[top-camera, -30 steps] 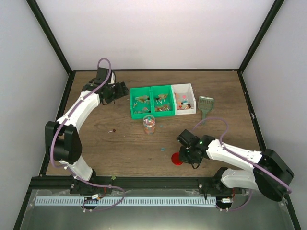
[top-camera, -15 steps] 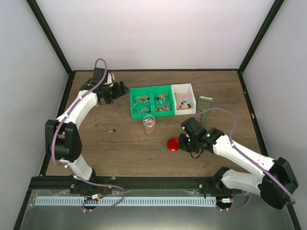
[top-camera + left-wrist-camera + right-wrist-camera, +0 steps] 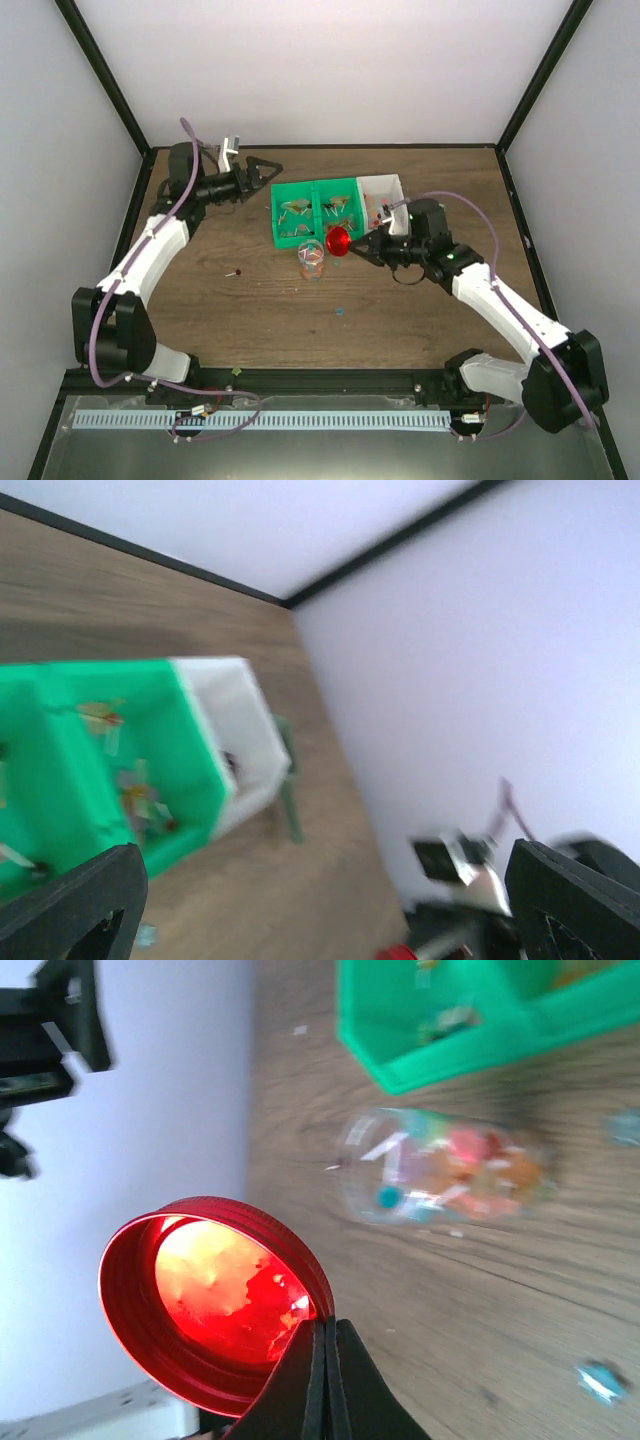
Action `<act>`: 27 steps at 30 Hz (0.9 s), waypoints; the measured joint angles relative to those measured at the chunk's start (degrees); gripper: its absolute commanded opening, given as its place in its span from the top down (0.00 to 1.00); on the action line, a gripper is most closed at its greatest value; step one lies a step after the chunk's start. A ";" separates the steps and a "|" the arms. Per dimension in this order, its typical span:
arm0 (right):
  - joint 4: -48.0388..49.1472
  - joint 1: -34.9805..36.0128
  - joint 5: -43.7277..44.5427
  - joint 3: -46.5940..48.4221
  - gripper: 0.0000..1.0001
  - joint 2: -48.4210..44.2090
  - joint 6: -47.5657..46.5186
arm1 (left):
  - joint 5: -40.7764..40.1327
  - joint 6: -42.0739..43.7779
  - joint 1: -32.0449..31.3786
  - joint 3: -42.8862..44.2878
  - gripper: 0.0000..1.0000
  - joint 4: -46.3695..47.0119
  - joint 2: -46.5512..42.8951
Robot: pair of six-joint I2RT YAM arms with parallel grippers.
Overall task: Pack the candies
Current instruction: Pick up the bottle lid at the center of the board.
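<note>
The candies lie in a green two-part tray (image 3: 277, 214) and a white bin (image 3: 392, 186); more of them fill the small clear jar (image 3: 311, 259), which shows blurred in the right wrist view (image 3: 450, 1167). My right gripper (image 3: 354, 246) is shut on the rim of the round red lid (image 3: 338, 241), holding it on edge in the air just right of the jar. In its own view the lid (image 3: 210, 1300) faces the camera above the pinched jaws of the right gripper (image 3: 326, 1332). My left gripper (image 3: 266, 169) hangs open and empty left of the tray, its fingers (image 3: 75, 908) spread wide.
One stray sweet (image 3: 237, 272) and a small teal scrap (image 3: 340, 310) lie on the wooden table (image 3: 240, 320). A green scoop handle (image 3: 290, 805) shows beside the white bin (image 3: 240, 730). Black frame posts and white walls close in the back and sides.
My right gripper lifted the red lid off the table near the front and carried it up and left to beside the jar. The left arm swung and its jaws widened.
</note>
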 measured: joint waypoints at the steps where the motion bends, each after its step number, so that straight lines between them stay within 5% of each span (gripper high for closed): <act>1: 3.19 -0.09 -2.32 0.00 0.99 0.94 0.61 | 2.40 -2.16 -0.42 -2.34 0.00 4.17 -1.60; 10: 25.40 -0.35 -16.48 3.91 0.99 9.16 3.43 | 15.06 -17.79 -3.76 -12.33 0.00 24.74 -3.98; 23: 24.72 -0.42 -18.60 13.97 0.99 14.86 -10.69 | 19.06 -66.95 -4.66 -24.57 0.00 71.82 -0.57; 27: 24.15 -0.42 -19.96 14.84 0.99 15.74 -12.50 | 17.88 -74.99 -4.70 -24.98 0.00 82.51 -0.57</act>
